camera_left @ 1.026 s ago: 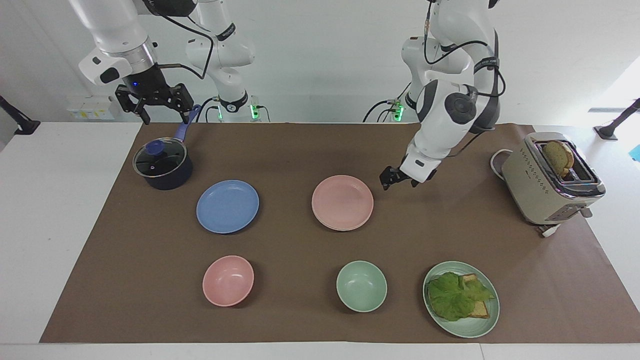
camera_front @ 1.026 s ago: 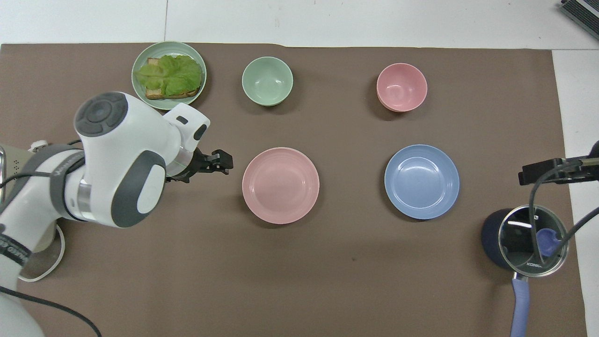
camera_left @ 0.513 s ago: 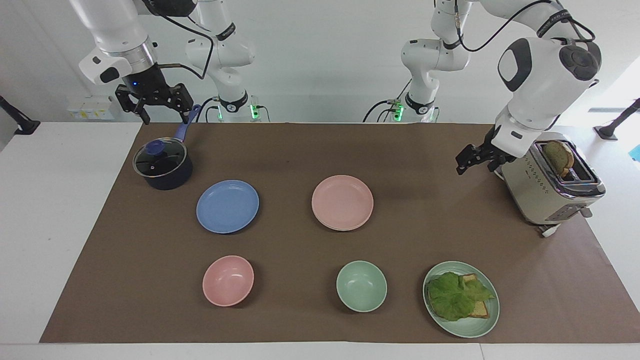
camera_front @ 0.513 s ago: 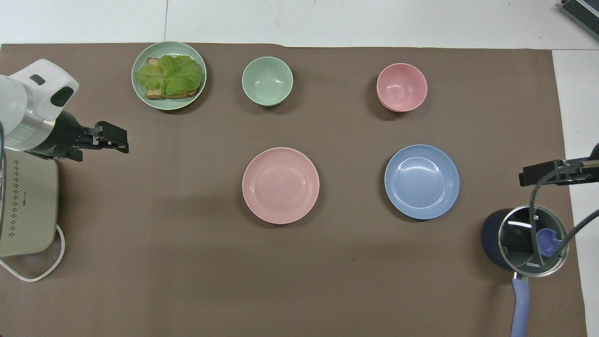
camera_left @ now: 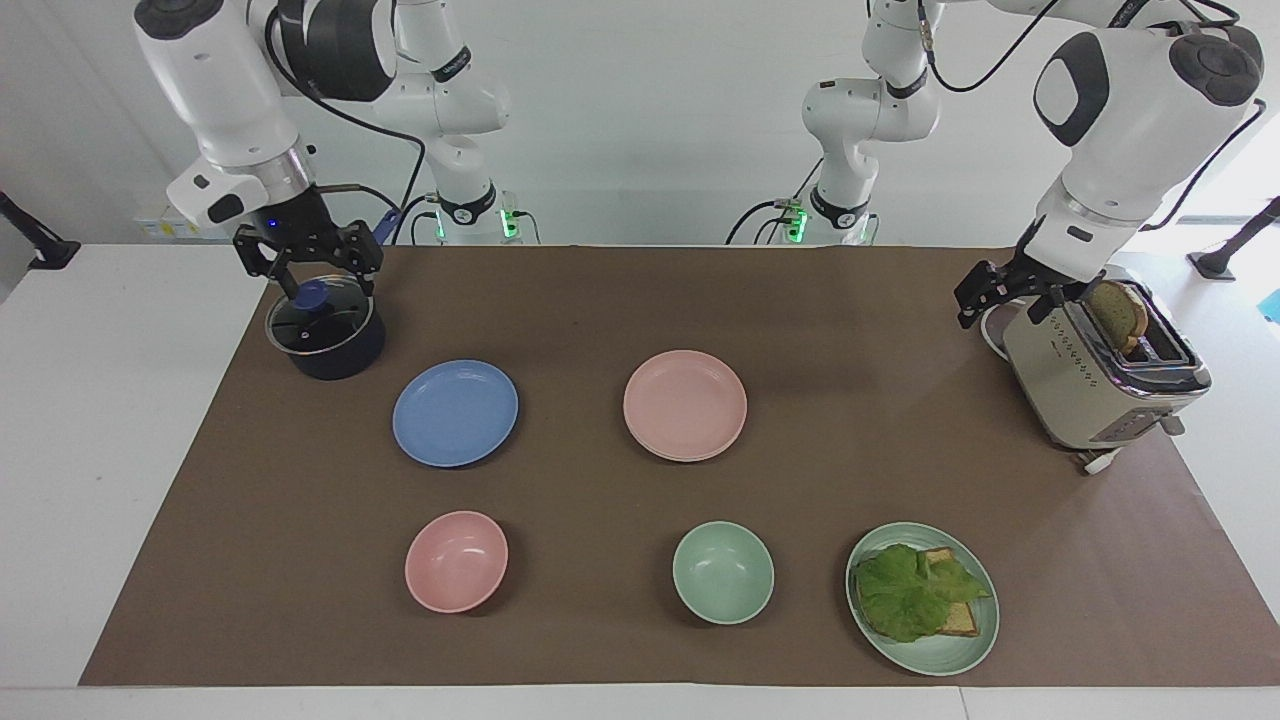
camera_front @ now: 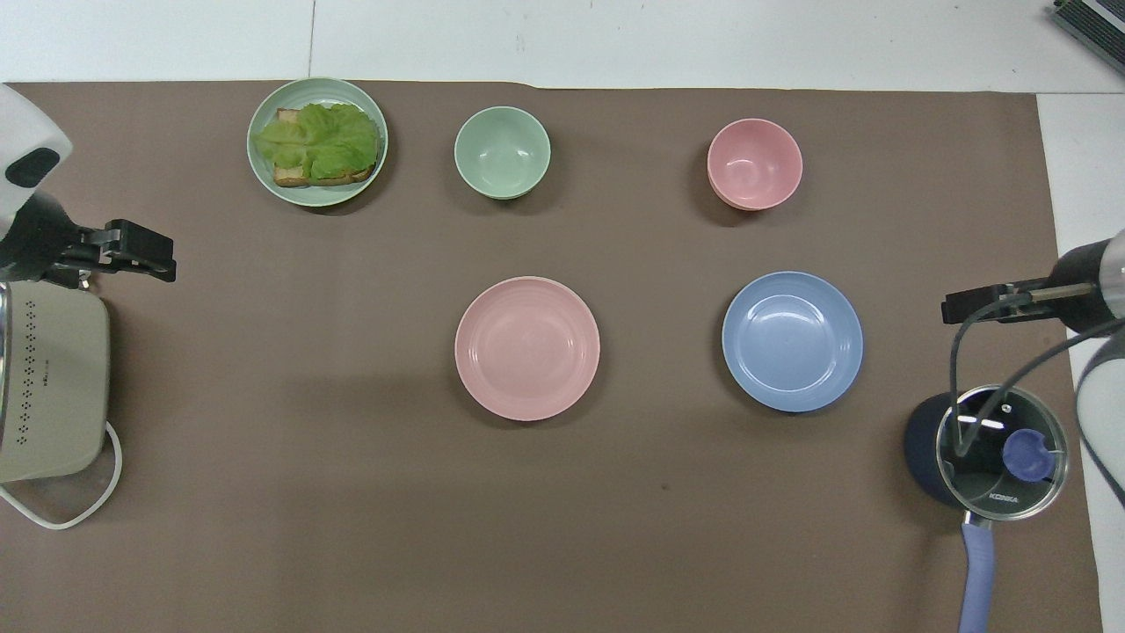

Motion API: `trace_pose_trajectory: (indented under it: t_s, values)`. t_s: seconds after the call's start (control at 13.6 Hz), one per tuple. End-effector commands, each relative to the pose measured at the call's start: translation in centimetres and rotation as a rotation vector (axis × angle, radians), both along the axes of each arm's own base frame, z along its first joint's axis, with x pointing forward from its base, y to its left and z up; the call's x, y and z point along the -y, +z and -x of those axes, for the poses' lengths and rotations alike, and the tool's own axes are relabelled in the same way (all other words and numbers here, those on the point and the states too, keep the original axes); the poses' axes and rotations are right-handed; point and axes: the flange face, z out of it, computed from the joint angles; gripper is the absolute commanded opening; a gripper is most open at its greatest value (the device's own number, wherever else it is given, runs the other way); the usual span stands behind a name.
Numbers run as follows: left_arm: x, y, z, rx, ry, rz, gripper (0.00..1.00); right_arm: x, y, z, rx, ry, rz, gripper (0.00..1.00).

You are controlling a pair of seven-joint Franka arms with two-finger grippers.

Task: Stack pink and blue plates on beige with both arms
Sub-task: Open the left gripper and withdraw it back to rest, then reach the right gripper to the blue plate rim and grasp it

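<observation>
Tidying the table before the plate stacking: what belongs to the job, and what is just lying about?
Job: pink plate, blue plate; no beige plate visible.
Lying about: pot, toaster, pink bowl, green bowl, lettuce plate.

Pink plate (camera_front: 527,348) & blue plate (camera_front: 792,341) apart on brown mat (camera_front: 352,483), both bare.

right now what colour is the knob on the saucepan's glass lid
Blue, on the round glass lid of the dark saucepan; clearest in the overhead view.
</observation>
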Motion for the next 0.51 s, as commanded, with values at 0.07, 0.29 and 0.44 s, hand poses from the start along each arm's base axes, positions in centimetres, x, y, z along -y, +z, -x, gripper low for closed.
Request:
trace_pose_trajectory:
  t_s: [0.07, 0.29, 0.44]
  values:
    - [-0.5, 0.6, 0.2, -0.009, -0.017, -0.014, 1.00, -0.1, -7.0, -3.1, -0.012, 0.046, -0.041, 1.00]
    - [-0.5, 0.8, 0.2, 0.002, -0.016, -0.012, 1.00, 0.4, -12.2, -3.7, 0.034, 0.079, -0.049, 1.00]
    - [-0.5, 0.8, 0.2, 0.002, -0.016, -0.012, 1.00, 1.4, -15.8, -4.1, 0.031, 0.063, -0.093, 1.00]
